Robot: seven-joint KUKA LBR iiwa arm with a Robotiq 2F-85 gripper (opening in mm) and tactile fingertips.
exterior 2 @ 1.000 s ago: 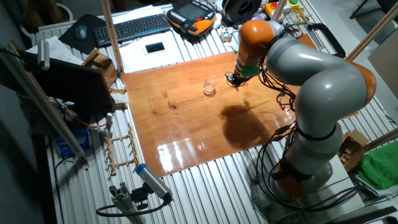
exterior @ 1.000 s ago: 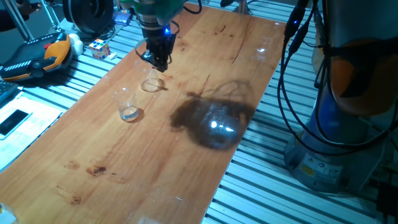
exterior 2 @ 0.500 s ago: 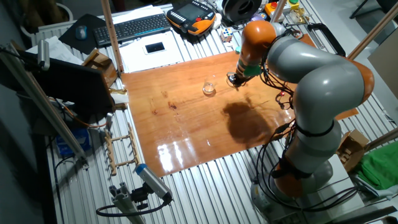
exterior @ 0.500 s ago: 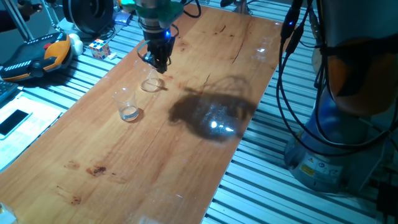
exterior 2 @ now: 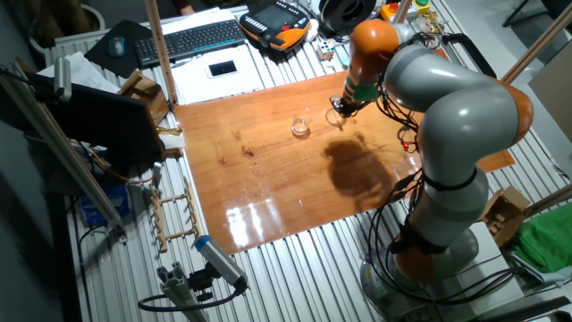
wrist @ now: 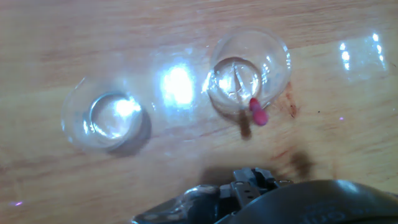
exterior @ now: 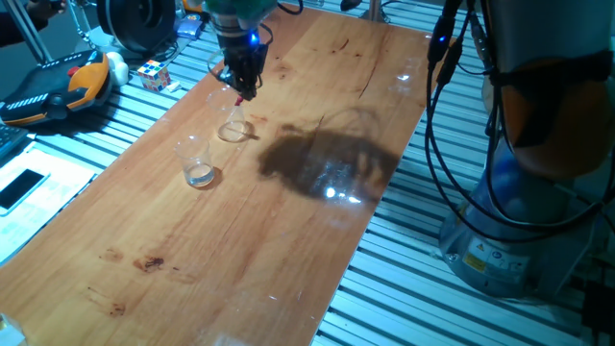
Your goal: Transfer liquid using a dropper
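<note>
The dropper [wrist: 251, 104] is a thin clear tube with a pink end [exterior: 239, 99]. It leans in the clear cup [wrist: 273, 53], also marked [exterior: 233, 131], with the pink end over the rim. My gripper [exterior: 242, 88] hangs just above that pink end, and its fingers look close together. In the hand view my gripper [wrist: 249, 182] is only a dark edge at the bottom, apart from the pink end. I cannot tell whether it grips the dropper. The clear tumbler [exterior: 197, 161] stands left of the cup, and the liquid [wrist: 115, 113] glints at its bottom.
The wooden tabletop [exterior: 288, 240] lies on slatted metal. Beyond its far-left edge are a Rubik's cube [exterior: 154, 74], an orange-and-black pendant [exterior: 58, 82] and a phone [exterior: 21, 187]. The robot base [exterior: 519, 221] with hanging cables [exterior: 447, 58] stands at the right.
My gripper has come down a little and shifted slightly toward the table's far end, away from the cup. The dropper's pink end now shows below the fingertips. Neither glass has moved.
</note>
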